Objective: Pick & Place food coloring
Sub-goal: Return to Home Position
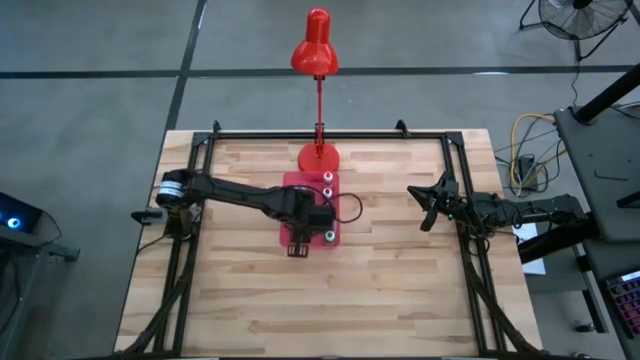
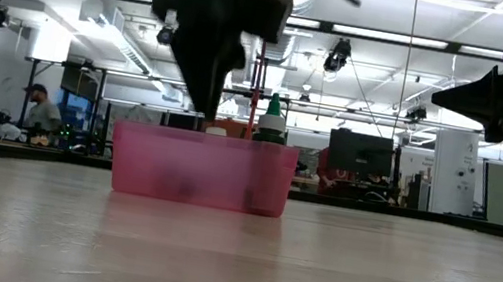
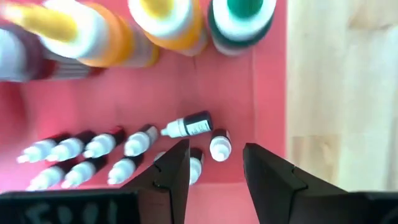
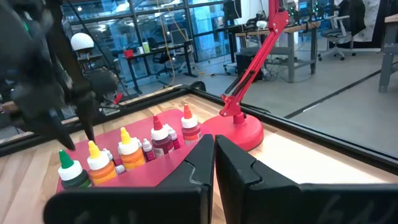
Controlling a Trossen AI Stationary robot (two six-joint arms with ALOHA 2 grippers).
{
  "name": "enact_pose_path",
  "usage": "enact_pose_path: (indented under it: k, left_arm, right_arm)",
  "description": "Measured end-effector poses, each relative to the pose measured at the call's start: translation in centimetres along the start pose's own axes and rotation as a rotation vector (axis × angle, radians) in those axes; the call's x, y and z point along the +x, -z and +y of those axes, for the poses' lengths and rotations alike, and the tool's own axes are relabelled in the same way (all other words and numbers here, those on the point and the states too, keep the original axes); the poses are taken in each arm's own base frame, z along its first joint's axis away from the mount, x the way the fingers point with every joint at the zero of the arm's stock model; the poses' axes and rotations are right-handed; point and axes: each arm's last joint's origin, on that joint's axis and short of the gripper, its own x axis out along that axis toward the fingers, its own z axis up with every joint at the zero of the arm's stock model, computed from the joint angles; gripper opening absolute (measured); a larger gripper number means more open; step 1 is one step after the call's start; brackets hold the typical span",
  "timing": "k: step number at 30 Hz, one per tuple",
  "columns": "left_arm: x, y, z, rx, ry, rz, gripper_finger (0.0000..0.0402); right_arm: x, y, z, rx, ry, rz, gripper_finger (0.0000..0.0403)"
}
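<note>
The food coloring stands in a deep red bin [image 1: 290, 190] at mid table. The bigger bottles with teal [image 3: 241, 22], yellow [image 3: 166, 22] and orange [image 3: 81, 34] caps line one side. Small whitish-capped bottles [image 3: 81, 149] stand in rows at the bin's near end; one small bottle [image 3: 186, 126] lies on its side on the bin floor. My left gripper [image 3: 214, 149] hangs open above these small bottles, pointing down, with nothing between its fingers. My right gripper [image 4: 214, 144] is shut and waits level at the table's right side [image 1: 422, 207].
A red desk lamp [image 1: 318, 150] stands on its base just beyond the bin's far end. Bare wooden table [image 1: 400, 290] lies around the bin. A dark frame [image 1: 330, 133] runs along the table's far and side edges.
</note>
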Motion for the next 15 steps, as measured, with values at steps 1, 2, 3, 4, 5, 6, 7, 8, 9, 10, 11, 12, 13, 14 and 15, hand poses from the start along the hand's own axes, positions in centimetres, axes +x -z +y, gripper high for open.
enact_pose_path:
  k: [1,2,3,4,5,6,7,8,9,10,11,12,13,14,15]
  left_arm:
    - [-0.8,-0.2,0.1,-0.006,0.000,-0.004,0.0122]
    - [-1.5,-0.5,0.2,-0.014,0.000,-0.006,0.0122]
    - [-2.3,-0.7,0.2,-0.023,0.000,-0.014,0.0122]
    - [-3.2,-0.8,0.3,-0.029,0.000,-0.026,0.0122]
    - [-3.9,-0.8,0.4,-0.036,0.000,-0.036,0.0122]
    - [-4.8,-0.8,0.5,-0.044,0.000,-0.056,0.0122]
    - [-5.5,-0.7,0.5,-0.049,0.000,-0.076,0.0122]
    - [-6.2,-0.5,0.6,-0.054,0.001,-0.093,0.0122]
    - [-6.7,-0.2,0.6,-0.059,0.001,-0.105,0.0122]
    - [-7.3,0.2,0.7,-0.068,0.001,-0.115,0.0122]
    - [-7.7,0.6,0.7,-0.080,0.002,-0.123,0.0122]
    - [-8.0,1.0,0.8,-0.098,0.003,-0.130,0.0122]
    - [-8.4,1.6,1.0,-0.120,0.003,-0.135,0.0122]
    - [-8.6,2.2,1.2,-0.148,0.004,-0.135,0.0122]
    - [-8.7,2.8,1.4,-0.180,0.002,-0.133,0.0122]
  right_arm:
    - [0.0,0.0,0.0,0.000,0.000,0.000,0.0009]
    - [0.0,0.0,0.0,0.000,0.000,0.000,0.0009]
    - [0.0,0.0,0.0,0.000,0.000,0.000,0.0009]
    - [0.0,0.0,0.0,0.000,0.000,0.000,0.0009]
    - [0.0,0.0,0.0,0.000,0.000,0.000,0.0009]
    - [0.0,0.0,0.0,0.000,0.000,0.000,0.0009]
    - [0.0,0.0,0.0,0.000,-0.001,0.000,0.0009]
    - [0.0,0.0,0.0,0.000,-0.001,0.000,0.0009]
    - [0.0,0.0,0.0,0.000,0.000,0.001,0.0009]
    - [0.0,0.0,0.0,-0.001,-0.001,0.001,0.0009]
    - [0.0,0.0,0.0,0.000,0.000,0.001,0.0009]
    - [0.0,0.0,0.0,0.000,0.000,0.000,0.0009]
    - [0.0,0.0,0.0,-0.001,0.000,0.001,0.0009]
    - [0.0,0.0,0.0,0.000,0.000,0.001,0.0009]
    - [0.0,0.0,0.0,0.000,0.000,0.001,0.0009]
